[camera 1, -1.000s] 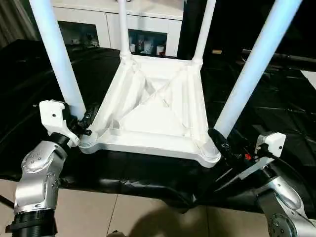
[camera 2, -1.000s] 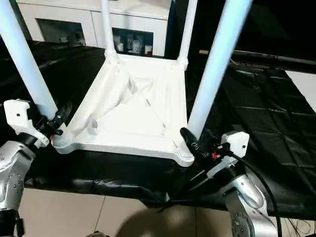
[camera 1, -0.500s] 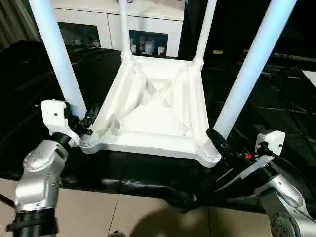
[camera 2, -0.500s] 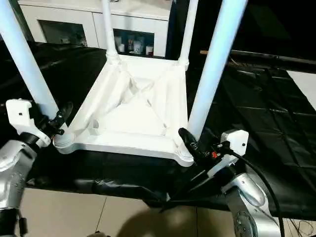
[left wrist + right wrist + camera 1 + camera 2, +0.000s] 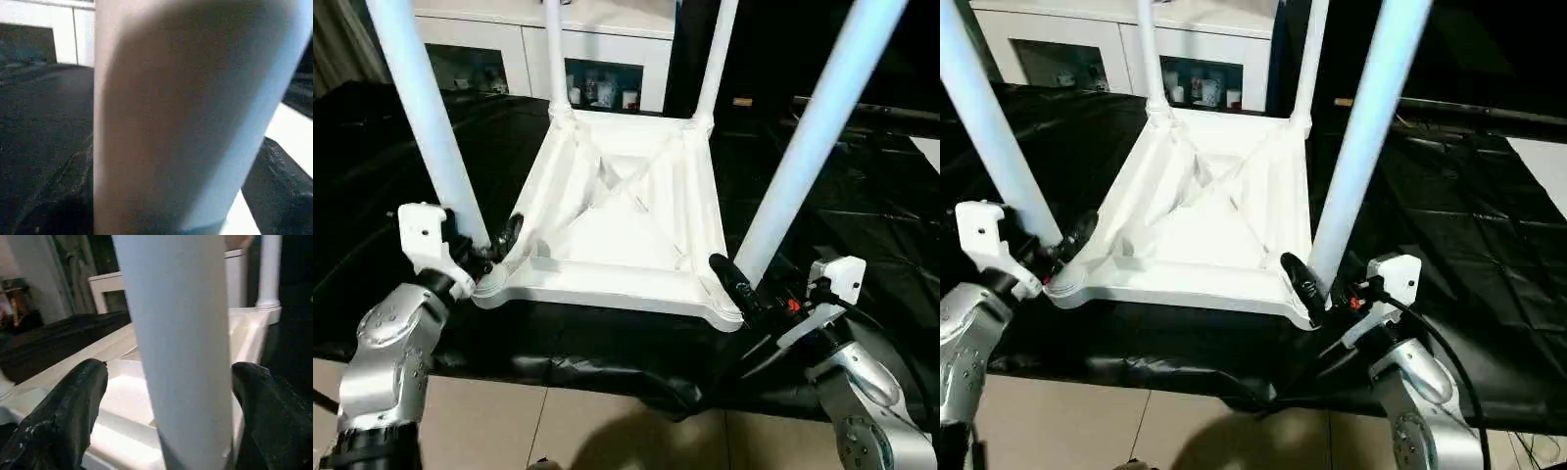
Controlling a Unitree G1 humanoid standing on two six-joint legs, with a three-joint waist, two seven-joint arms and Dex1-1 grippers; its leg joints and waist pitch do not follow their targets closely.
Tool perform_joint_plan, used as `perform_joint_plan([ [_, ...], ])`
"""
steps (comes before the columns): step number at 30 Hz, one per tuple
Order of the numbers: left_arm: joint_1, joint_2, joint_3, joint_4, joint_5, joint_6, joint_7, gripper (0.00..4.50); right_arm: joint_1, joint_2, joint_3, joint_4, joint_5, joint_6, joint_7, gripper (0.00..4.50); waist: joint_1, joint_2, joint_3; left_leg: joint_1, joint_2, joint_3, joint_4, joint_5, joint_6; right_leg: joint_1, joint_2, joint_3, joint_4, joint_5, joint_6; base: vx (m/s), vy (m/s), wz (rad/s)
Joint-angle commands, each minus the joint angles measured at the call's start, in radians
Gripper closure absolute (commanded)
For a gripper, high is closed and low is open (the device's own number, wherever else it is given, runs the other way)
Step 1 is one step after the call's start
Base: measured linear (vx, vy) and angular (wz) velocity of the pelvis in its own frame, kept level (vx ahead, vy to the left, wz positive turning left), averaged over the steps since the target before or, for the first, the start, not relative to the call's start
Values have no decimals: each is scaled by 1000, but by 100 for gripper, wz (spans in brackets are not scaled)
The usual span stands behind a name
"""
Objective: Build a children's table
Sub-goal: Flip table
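The children's table (image 5: 617, 220) lies upside down on the black-sheeted worktable (image 5: 862, 196), ribbed underside up, with all four legs standing in its corner sockets. At its near left leg (image 5: 431, 117) the left gripper (image 5: 494, 247) straddles the tube's base with fingers spread and gaps visible; at the near right leg (image 5: 813, 147) the right gripper (image 5: 168, 401) likewise stands wide, its fingers (image 5: 73, 406) clear of the tube. The likely risk is a half-seated leg tilting or popping from its socket if an arm brushes it while pulling away. Beyond the table, a glass-fronted white cabinet (image 5: 597, 83) holds small items too indistinct to name.
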Motion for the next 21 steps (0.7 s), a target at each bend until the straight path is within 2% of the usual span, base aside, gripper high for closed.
perform_joint_plan([
  [1,5,16,-9,-23,11,0,1,59,4,2,-8,-5,-7,-7,-12,20,-9,17,-47,10,16,-2,-76,-321,-22,25,-53,37,-85,-242,-122,0,0,0],
  [4,2,18,-11,-23,13,-1,-3,59,3,-1,-2,-2,-13,-9,-13,20,-13,19,-44,12,16,-2,-77,-342,-22,22,-52,38,-87,-268,-120,0,0,0],
  [6,-4,19,-14,-23,11,4,-2,59,0,-2,-1,0,-13,-8,-14,20,-14,20,-45,5,16,-2,-74,-294,-18,19,-52,39,-87,-217,-128,0,0,0],
  [7,-6,19,-14,-23,11,6,-1,59,-1,-3,0,0,-13,-7,-15,20,-18,18,-53,-11,7,4,-59,-116,24,16,-41,33,-73,6,-178,0,0,0],
  [8,-10,24,-19,-24,20,11,4,59,-3,-4,1,0,-13,-7,-18,20,-19,20,-59,-14,3,6,-51,-50,45,13,-38,28,-66,94,-200,0,0,0],
  [9,-11,25,-20,-24,22,13,6,59,-3,-4,1,0,-13,-7,-18,20,-21,21,-69,-22,-6,10,-38,11,90,9,-33,19,-59,196,-231,0,0,0],
  [10,-12,28,-24,-24,23,14,9,59,-3,-2,-1,-3,-12,-10,-23,20,-23,21,-75,-29,-8,11,-30,17,125,4,-33,12,-57,219,-250,0,0,0],
  [11,-11,28,-24,-24,21,13,8,59,-3,-2,-2,-4,-12,-10,-24,20,-23,20,-76,-32,-9,12,-29,5,140,0,-32,9,-60,205,-256,-52,17,-1],
  [12,-12,28,-24,-24,20,13,8,59,-3,-2,-3,-4,-12,-12,-24,20,-26,22,-70,-30,-6,13,-33,-94,149,-6,-36,4,-75,70,-257,-52,17,-1],
  [13,-11,29,-24,-25,18,15,7,59,-2,-3,-4,-3,-14,-17,-25,20,-29,28,-52,-11,3,11,-43,-320,102,-13,-43,3,-97,-253,-213,-64,23,1],
  [14,-10,34,-29,-24,24,20,5,59,-2,-3,-6,-3,-16,-21,-29,20,-32,28,-45,2,7,6,-48,-420,65,-14,-46,2,-105,-410,-172,-62,26,-1],
  [15,-10,34,-29,-24,24,20,5,59,-2,-3,-6,-3,-16,-21,-29,20,-41,27,-28,20,8,-6,-55,-563,0,-26,-45,-3,-130,-624,-78,-62,26,-1],
  [16,-11,35,-30,-23,24,20,4,59,-1,-1,-7,-2,-16,-23,-29,20,-48,34,-19,41,7,-19,-58,-645,-36,-28,-46,-18,-152,-703,-21,-74,33,-6],
  [17,-11,35,-30,-22,23,19,4,59,0,-2,-6,-3,-18,-25,-30,20,-51,34,-18,42,9,-25,-66,-667,-41,-19,-46,-24,-156,-689,-14,-67,43,-10],
  [18,-11,34,-30,-22,23,19,3,59,4,-2,-6,-5,-21,-28,-31,20,-52,46,-15,38,14,-34,-83,-698,-46,0,-48,-30,-155,-645,-16,-67,43,-10],
  [19,-11,34,-30,-23,23,19,3,59,6,-2,-6,-6,-21,-29,-32,20,-64,45,-15,34,19,-43,-98,-738,-48,19,-50,-39,-148,-583,-26,-41,54,-13],
  [20,-11,33,-28,-22,22,21,6,59,9,-3,-8,-7,-22,-32,-33,20,-63,47,-15,25,21,-46,-106,-740,-49,31,-54,-36,-139,-557,-31,-24,54,-15],
  [21,-10,33,-27,-20,23,19,7,59,14,-5,-11,-10,-23,-36,-34,20,-63,46,-14,28,18,-43,-109,-739,-50,30,-60,-33,-145,-556,-36,-24,54,-15],
])
